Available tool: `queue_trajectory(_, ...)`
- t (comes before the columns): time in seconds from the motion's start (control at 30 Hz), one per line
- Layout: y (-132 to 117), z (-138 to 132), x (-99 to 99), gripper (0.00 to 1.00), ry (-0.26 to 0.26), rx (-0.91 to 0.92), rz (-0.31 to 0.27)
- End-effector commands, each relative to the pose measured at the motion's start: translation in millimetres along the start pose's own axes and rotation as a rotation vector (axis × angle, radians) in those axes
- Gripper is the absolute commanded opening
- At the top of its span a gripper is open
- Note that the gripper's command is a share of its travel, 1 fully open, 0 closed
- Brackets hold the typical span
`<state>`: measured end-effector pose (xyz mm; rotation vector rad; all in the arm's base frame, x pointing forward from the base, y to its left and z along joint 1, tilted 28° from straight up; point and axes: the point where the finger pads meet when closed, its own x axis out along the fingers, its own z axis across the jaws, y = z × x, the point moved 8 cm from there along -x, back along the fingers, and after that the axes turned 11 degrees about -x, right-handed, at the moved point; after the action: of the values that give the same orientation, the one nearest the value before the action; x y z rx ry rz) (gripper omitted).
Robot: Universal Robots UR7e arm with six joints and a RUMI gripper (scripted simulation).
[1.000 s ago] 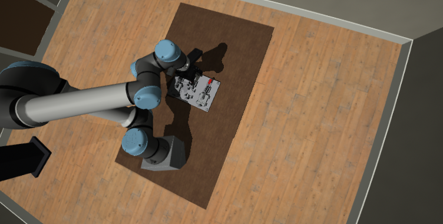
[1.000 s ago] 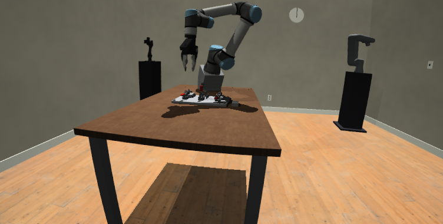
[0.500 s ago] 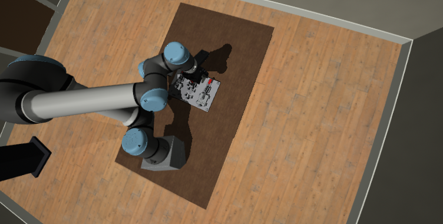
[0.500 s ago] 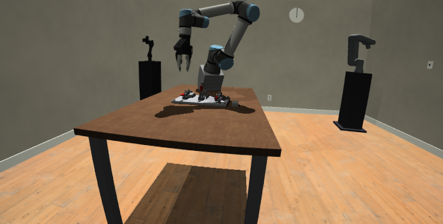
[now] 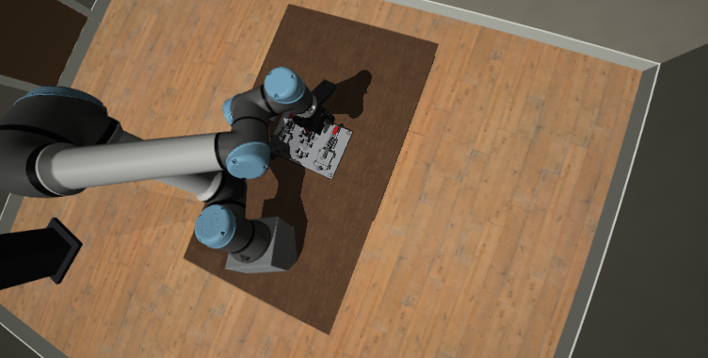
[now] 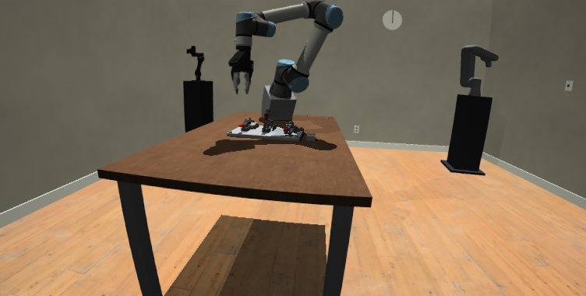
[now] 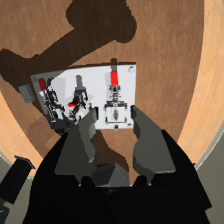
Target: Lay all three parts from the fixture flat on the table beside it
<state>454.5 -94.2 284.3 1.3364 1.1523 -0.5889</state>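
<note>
The fixture (image 5: 343,149) (image 6: 256,134) (image 7: 128,90) is a white plate with three clamp stations. In the wrist view, the right clamp's red handle (image 7: 114,78) (image 5: 335,130) (image 6: 241,125) lies down over the plate's edge. The middle clamp's red handle (image 6: 266,116) stands upright; the left clamp's red handle (image 7: 42,84) lies low. A pale squarish shape (image 7: 113,119) shows in the right station; parts in the others cannot be made out. A small grey block (image 6: 311,137) (image 7: 26,93) lies beside the plate. My gripper (image 6: 241,92) (image 7: 114,106) is partly open, empty, high above the plate's side.
The wooden table (image 5: 366,171) (image 6: 229,167) bears the fixture and my arm's grey base block (image 5: 252,258) (image 6: 280,109). The upright middle clamp rises above its neighbours. Arm shadows darken the fixture's left end and the table around it. Two black pedestals (image 6: 198,105) (image 6: 468,133) stand away from the table.
</note>
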Motion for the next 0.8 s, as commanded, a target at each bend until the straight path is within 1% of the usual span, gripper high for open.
queue_trajectory(0.0,0,0,2.1,0.28,-0.001,0.000,0.001)
queue_trajectory(0.13,0,0,10.0,0.28,-0.001,0.000,0.001)
queue_trajectory(0.3,0,0,28.4,0.28,-0.001,0.000,0.001)
queue_trajectory(0.37,0,0,28.4,0.28,-0.001,0.000,0.001)
queue_trajectory(0.77,0,0,92.9,0.28,-0.001,0.000,0.001)
